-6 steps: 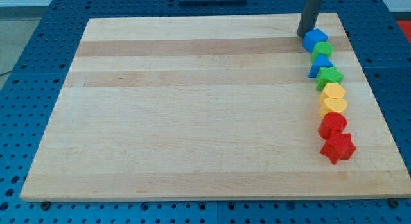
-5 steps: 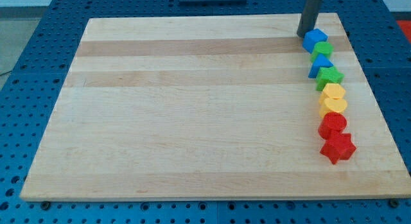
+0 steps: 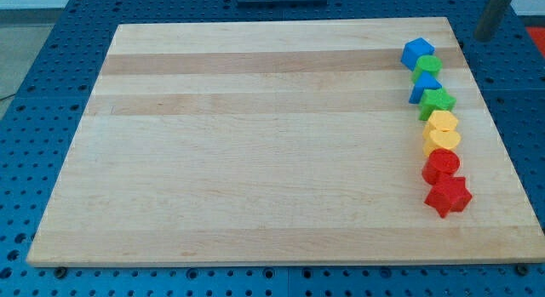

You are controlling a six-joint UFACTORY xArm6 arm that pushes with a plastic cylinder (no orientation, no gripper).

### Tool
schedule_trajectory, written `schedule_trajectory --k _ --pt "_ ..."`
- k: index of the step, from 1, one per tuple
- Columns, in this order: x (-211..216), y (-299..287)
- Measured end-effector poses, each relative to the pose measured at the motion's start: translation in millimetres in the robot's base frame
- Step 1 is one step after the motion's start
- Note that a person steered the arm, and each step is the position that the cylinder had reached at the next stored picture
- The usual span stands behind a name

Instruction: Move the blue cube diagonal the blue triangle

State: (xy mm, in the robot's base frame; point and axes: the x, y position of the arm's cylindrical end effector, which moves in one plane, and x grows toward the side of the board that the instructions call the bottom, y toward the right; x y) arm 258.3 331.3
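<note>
my tip point(image 3: 485, 35) left blue cube point(image 3: 417, 53) for upper right, off wooden surface point(image 3: 255, 144) | no fingers | 2 blue, 2 green, 2 yellow, 2 red blocks

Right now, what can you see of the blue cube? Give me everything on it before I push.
The blue cube sits at the top of the block column near the board's right edge, close to the top right corner. It looks like smooth, solid blue, with a lighter top face and darker sides, turned so a corner faces the camera. Its lower side meets the green block just below it. My tip is off the board to the view's right, clear of it.
</note>
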Motion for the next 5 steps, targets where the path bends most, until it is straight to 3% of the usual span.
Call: schedule_trajectory --k 2,3,4,5 --pt "32 -116" --pt "34 -140" --pt "23 -102" --pt "23 -27"
